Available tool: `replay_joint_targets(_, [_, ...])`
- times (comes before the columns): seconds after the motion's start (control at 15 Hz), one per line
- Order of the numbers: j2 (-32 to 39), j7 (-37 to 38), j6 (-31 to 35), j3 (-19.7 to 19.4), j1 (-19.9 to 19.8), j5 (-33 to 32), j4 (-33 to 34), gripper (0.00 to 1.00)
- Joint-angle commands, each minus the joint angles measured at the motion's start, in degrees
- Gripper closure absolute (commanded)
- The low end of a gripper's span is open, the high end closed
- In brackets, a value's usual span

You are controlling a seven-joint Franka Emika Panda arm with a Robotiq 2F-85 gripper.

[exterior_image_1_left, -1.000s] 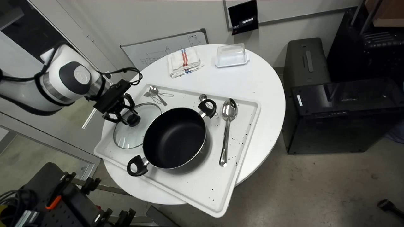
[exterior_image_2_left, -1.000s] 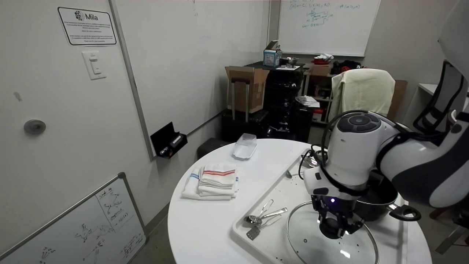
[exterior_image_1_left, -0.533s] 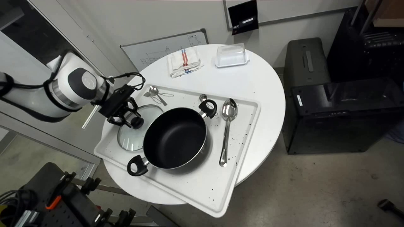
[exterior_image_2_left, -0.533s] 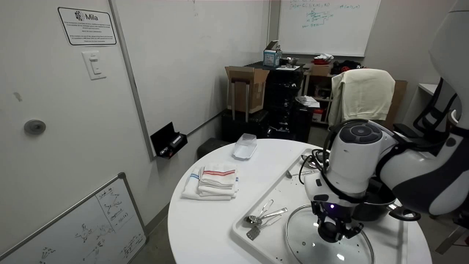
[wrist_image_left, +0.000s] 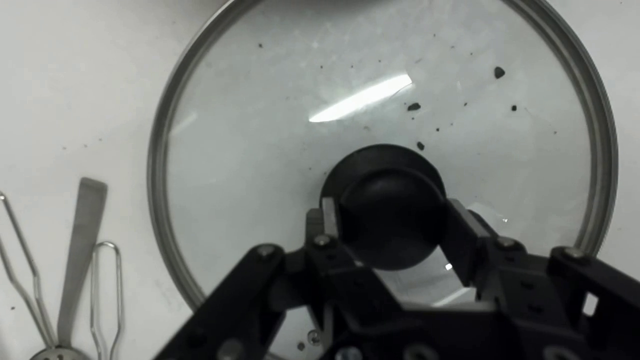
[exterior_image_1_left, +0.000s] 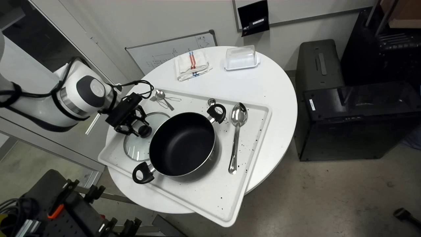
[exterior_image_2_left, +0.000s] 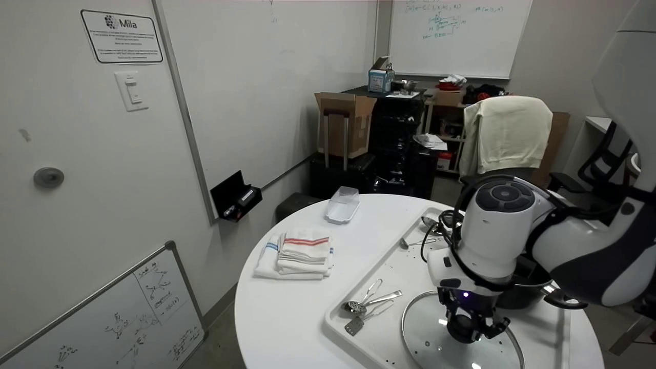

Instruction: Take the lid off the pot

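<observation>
The round glass lid (exterior_image_1_left: 137, 148) with its metal rim is beside the pot, over the tray; it also shows in an exterior view (exterior_image_2_left: 429, 328) and in the wrist view (wrist_image_left: 250, 145). My gripper (exterior_image_1_left: 139, 126) is shut on the lid's dark knob (wrist_image_left: 392, 215), with one finger (wrist_image_left: 390, 212) on each side of it. I cannot tell whether the lid touches the tray. The black pot (exterior_image_1_left: 182, 144) stands uncovered on the tray, its dark inside visible. In an exterior view the pot (exterior_image_2_left: 517, 297) is partly hidden behind my arm.
A white tray (exterior_image_1_left: 204, 200) on a round white table (exterior_image_1_left: 273, 89) bears the pot, a large spoon (exterior_image_1_left: 239, 115), a small ladle (exterior_image_1_left: 211, 102) and several small utensils (exterior_image_1_left: 161, 95) near the lid. Folded towels (exterior_image_1_left: 192, 64) and a clear-covered dish (exterior_image_1_left: 241, 59) lie at the back.
My gripper has moved with the lid slightly toward the pot and then lower. The lid has shifted along with the gripper. The pot and the utensils have not moved.
</observation>
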Motion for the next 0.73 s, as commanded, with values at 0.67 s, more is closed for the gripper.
replay_joint_targets(0.67, [-12.3,-4.2,-0.6,8.4,-8.1,-0.3,-10.4,0.00])
